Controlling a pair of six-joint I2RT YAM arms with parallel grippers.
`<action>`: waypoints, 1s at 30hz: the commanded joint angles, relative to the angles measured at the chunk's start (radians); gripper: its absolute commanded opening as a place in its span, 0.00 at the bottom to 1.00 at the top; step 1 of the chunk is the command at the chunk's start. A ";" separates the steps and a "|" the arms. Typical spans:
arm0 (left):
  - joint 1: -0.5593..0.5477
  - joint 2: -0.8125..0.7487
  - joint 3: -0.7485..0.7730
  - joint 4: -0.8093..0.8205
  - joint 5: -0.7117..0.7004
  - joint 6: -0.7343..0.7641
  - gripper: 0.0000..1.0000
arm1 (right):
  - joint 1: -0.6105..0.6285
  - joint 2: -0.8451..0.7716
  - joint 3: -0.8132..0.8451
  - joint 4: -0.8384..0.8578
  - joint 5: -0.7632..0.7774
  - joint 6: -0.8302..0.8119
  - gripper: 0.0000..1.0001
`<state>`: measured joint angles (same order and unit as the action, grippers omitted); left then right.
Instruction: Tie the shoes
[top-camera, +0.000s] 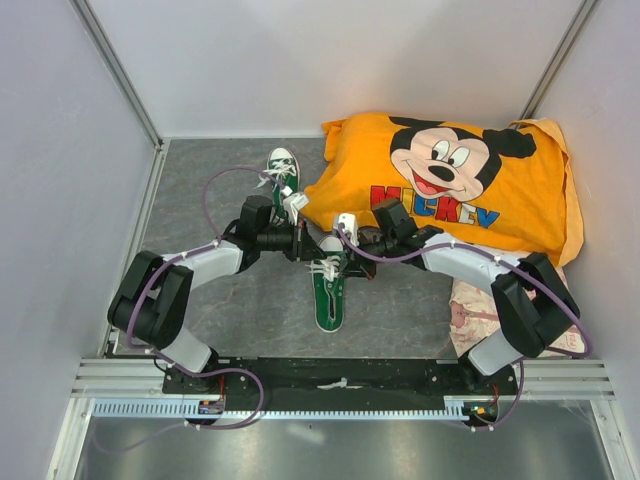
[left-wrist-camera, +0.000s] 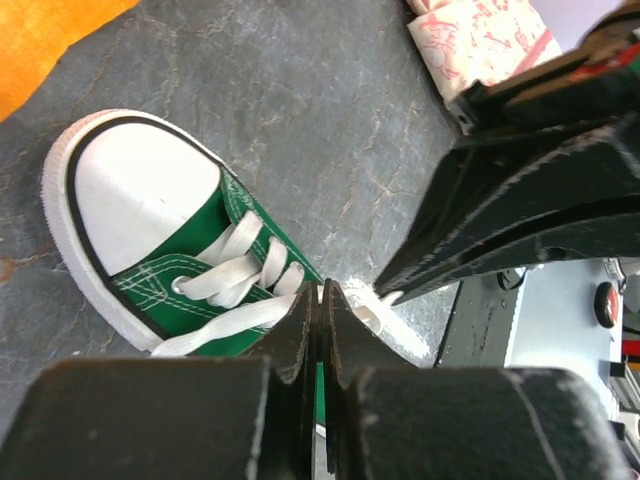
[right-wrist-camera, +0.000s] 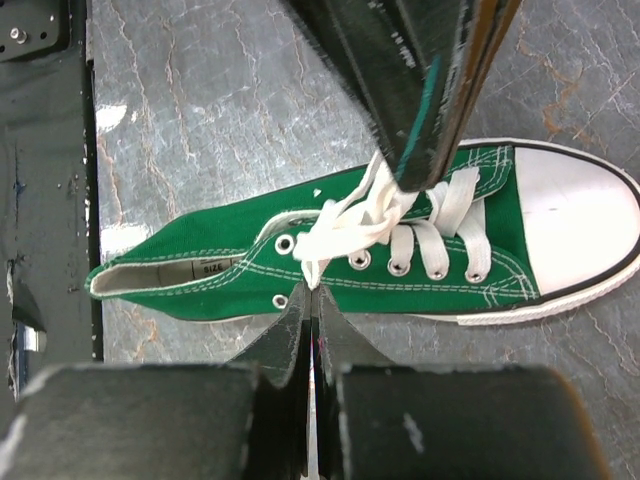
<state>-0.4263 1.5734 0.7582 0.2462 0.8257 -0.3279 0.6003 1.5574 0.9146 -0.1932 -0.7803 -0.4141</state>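
Black fingers of the right gripper (right-wrist-camera: 312, 295) fill the bottom of its wrist view. They are pressed together, with one white strand of the laces (right-wrist-camera: 345, 225) running straight into their tips. I read that as a pinch on the lace. From above, the left gripper (right-wrist-camera: 412, 180) comes down onto the same tangle. Its jaws are likewise closed and the bunch is drawn up to its tip, so it appears clamped on lace too.

Both work on the near shoe (top-camera: 328, 290), a small green canvas sneaker. It sits on its sole on the grey table (top-camera: 240, 310) between the two arms, with its heel opening toward the bases and its white toe cap (left-wrist-camera: 140, 190) toward the pillow. I judge it light enough to slide or lift if I pull hard, with soft canvas and a stiff rubber toe. Its flat laces look limp and fairly grippy. I would take hold of the free strands just past the top eyelets, not the crossed rows.

Farther back, the second shoe (top-camera: 283, 165) lies just beside the left arm's wrist and close against the orange Mickey pillow (top-camera: 450, 180). That pillow crowds the far side of the workspace. Under the right arm sits a pink-patterned cloth (top-camera: 470, 310), apart from the near shoe. With the grippers this close together, I think they risk bumping each other.
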 joint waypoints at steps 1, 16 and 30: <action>0.012 0.005 0.039 -0.040 -0.063 0.059 0.02 | 0.006 -0.048 -0.017 -0.047 0.003 -0.057 0.00; 0.021 0.034 0.147 -0.199 -0.206 0.250 0.02 | 0.004 -0.085 -0.054 -0.140 0.035 -0.130 0.00; 0.029 0.091 0.191 -0.232 -0.264 0.300 0.02 | 0.003 -0.103 -0.068 -0.189 0.039 -0.166 0.00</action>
<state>-0.4095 1.6482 0.9031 0.0044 0.5995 -0.0864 0.6003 1.4864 0.8570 -0.3531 -0.7349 -0.5461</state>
